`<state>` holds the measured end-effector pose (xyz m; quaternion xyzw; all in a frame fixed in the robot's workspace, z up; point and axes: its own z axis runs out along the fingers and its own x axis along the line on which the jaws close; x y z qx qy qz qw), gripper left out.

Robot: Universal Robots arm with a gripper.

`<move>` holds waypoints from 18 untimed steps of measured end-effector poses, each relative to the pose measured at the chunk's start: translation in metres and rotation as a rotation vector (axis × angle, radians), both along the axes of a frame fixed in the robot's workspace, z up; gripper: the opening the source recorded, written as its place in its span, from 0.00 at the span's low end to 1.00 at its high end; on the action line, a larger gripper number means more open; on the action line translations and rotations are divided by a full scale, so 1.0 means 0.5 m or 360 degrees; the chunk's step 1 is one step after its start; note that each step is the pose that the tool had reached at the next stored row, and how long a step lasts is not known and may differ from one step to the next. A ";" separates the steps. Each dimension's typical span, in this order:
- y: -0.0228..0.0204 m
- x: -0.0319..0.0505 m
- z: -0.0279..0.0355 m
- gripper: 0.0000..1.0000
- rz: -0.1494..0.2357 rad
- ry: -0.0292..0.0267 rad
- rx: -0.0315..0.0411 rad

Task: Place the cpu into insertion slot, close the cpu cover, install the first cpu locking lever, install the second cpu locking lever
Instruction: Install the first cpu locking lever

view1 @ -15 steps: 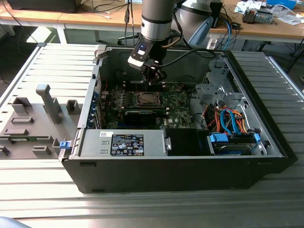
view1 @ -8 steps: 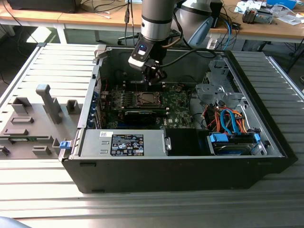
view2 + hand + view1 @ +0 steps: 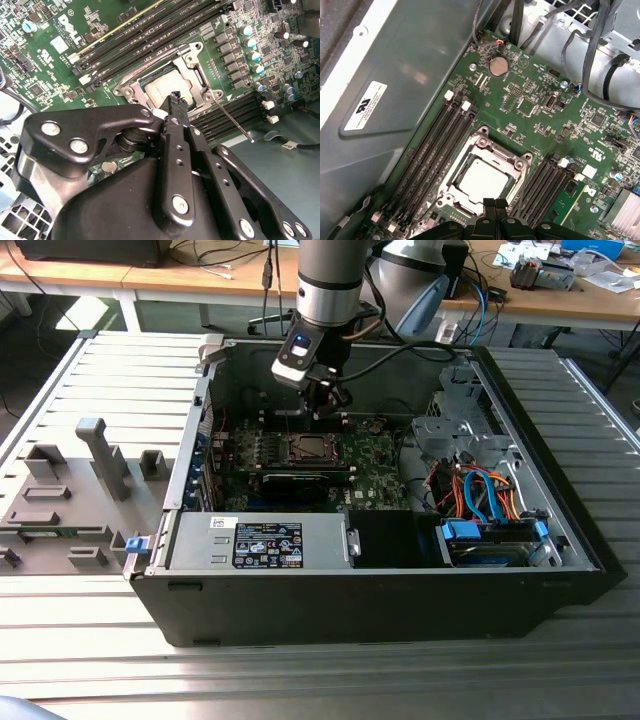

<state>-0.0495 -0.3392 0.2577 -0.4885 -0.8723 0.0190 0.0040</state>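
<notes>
Ribbed grey metal table (image 3: 100, 660), wooden desks (image 3: 200, 278) behind, big black open computer case (image 3: 350, 610) lying on it. Green circuit board (image 3: 540, 100) flat inside. Small silver-grey square cpu (image 3: 482, 181) already sitting in the dark, silver-rimmed insertion slot (image 3: 308, 448), thin silvery windowed cpu cover (image 3: 517, 167) folded flat around it. Black gripper (image 3: 490, 204) hangs right at the socket's edge, fingertips pinched together, gripping nothing. Thin silver lever rod (image 3: 232, 120) pokes out sideways from one cover corner.

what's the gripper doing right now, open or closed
gripper: closed, fingertips pressed together with nothing visible between them, positioned at the edge of the cpu cover.
</notes>
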 end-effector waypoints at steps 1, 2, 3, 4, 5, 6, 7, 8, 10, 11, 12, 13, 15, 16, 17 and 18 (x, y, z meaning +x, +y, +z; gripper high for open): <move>0.0000 0.000 0.000 0.11 0.0006 0.00000 0.0000; 0.0000 0.000 0.000 0.11 0.0012 0.00000 0.0000; 0.0000 0.000 0.000 0.11 0.0016 -0.00001 0.0000; 0.0000 0.000 0.000 0.11 0.0022 0.00000 0.0000; 0.0000 0.000 0.000 0.11 0.0025 0.00000 0.0000; 0.0000 0.000 0.000 0.11 0.0027 -0.00001 0.0000; 0.0000 0.000 0.000 0.11 0.0033 0.00000 0.0000; 0.0000 0.000 0.000 0.11 0.0037 0.00000 0.0000; 0.0000 0.000 0.000 0.11 0.0044 0.00000 0.0000; 0.0000 0.000 0.000 0.11 0.0046 0.00000 0.0000; 0.0000 0.000 0.000 0.11 0.0050 0.00001 0.0000; 0.0000 0.000 0.000 0.11 0.0053 0.00000 0.0000; 0.0000 0.000 0.000 0.11 0.0062 0.00000 0.0000; 0.0000 0.000 0.000 0.11 0.0066 0.00000 0.0000; 0.0000 0.000 0.000 0.11 0.0068 0.00000 0.0000; 0.0000 0.000 0.000 0.11 0.0071 0.00000 0.0000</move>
